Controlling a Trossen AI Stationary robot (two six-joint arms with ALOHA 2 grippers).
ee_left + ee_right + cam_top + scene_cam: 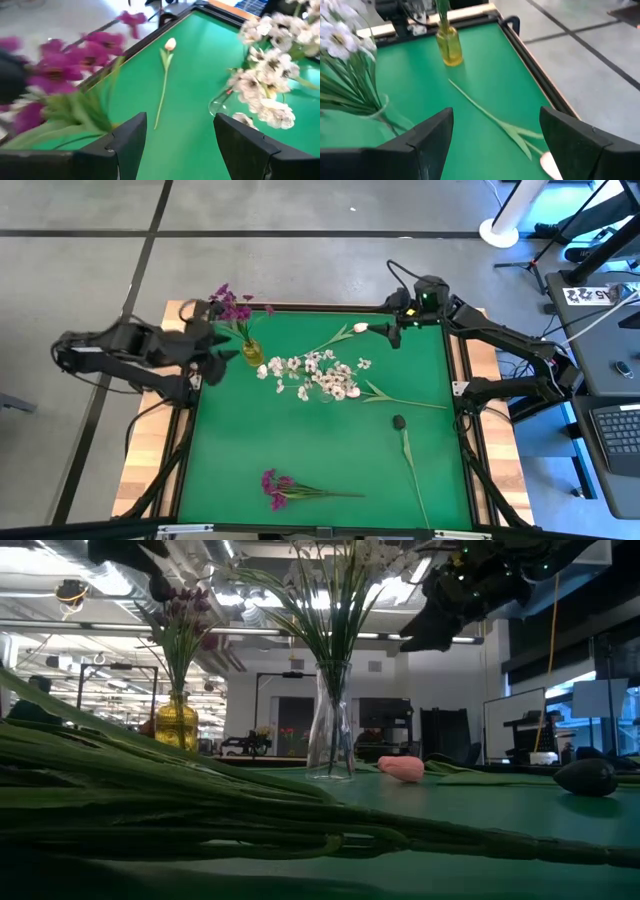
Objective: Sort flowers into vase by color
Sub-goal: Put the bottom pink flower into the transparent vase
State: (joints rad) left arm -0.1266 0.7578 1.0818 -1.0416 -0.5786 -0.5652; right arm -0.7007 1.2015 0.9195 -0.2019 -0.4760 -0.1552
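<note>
Sorting is partly done: magenta-purple artificial flowers (pixel 232 304) stand in the small amber glass vase (pixel 252 352) near the far left corner of the green-covered worktop (pixel 330 450), and white blossom sprays (pixel 318 376) fill the clear glass vase (pixel 331 730) near the middle. Still lying loose are a pale pink bud on a thin green stem (pixel 341 335) at the far edge, a second bunch of magenta-purple blooms (pixel 283 487) at the near edge, another pale pink bud on a leafy stem (pixel 403 401), and a dark-headed stem (pixel 405 442) whose colour is hard to read from above. The left gripper (pixel 212 358) hangs just beside the amber vase, its fingers (pixel 131 142) spread wide and empty, the purple heads close by in its wrist view. The right gripper (pixel 394 334) hovers over the far edge near the pink bud, fingers (pixel 431 137) also apart with nothing between them. The step in hand looks like the right arm lining up on the pink stem. The next move probably calls for lowering onto that thin stem (pixel 490 117), closing on it squarely, and lifting it upright before seeking a vase.
</note>
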